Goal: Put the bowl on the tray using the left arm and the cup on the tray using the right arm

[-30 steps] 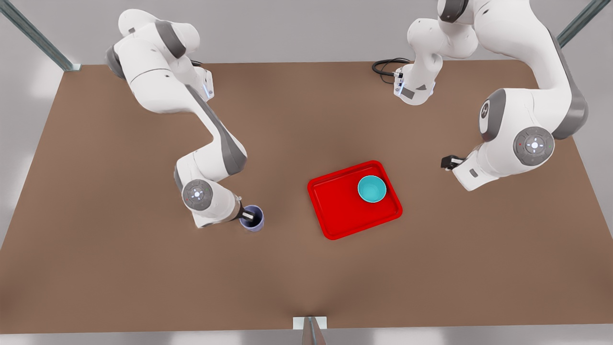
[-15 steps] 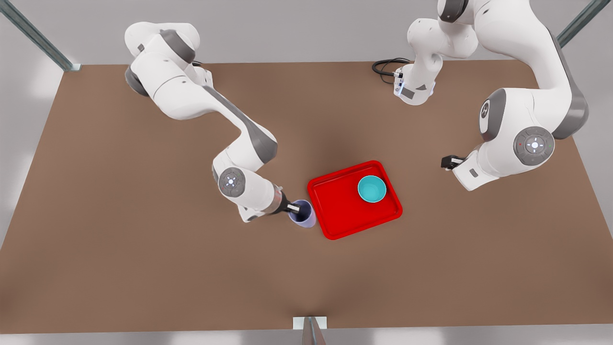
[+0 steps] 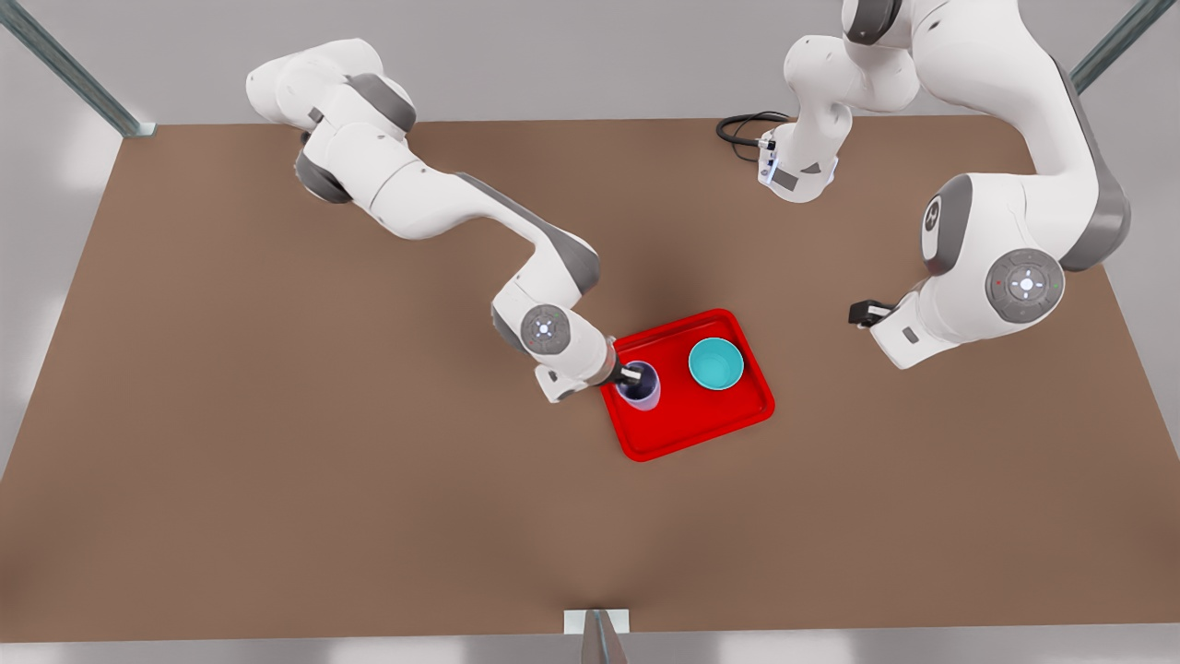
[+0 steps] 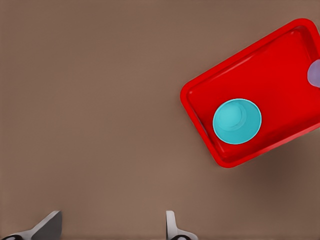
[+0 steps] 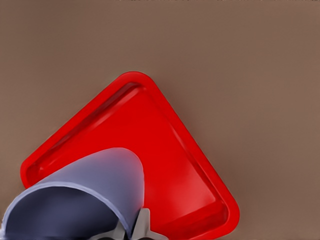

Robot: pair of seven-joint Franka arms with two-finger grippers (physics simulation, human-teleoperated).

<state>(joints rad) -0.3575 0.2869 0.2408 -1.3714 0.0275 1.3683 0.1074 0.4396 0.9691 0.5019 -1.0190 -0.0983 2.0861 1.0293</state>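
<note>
Brown tabletop (image 3: 277, 461) under two white arms, with one red tray (image 3: 664, 429), one teal bowl (image 3: 716, 363) and one lavender cup (image 3: 640, 386) on view.

Right pincer (image 3: 634, 375) grips the cup's rim, one finger (image 5: 142, 225) outside the wall and the other inside, and holds it upright, mouth up, over the tray's end toward the front view's left. A second ago the cup was out over bare tabletop well away from the tray; half a second ago it was just beside the tray's edge.

Bowl sits mouth up inside the tray, toward the corner at the front view's upper right, unmoved. The tray's long axis runs slightly tilted, left to right in the front view.

Left pincer (image 4: 110, 231) waits above bare tabletop at the front view's right, well apart from the tray, its fingers spread wide and empty.
</note>
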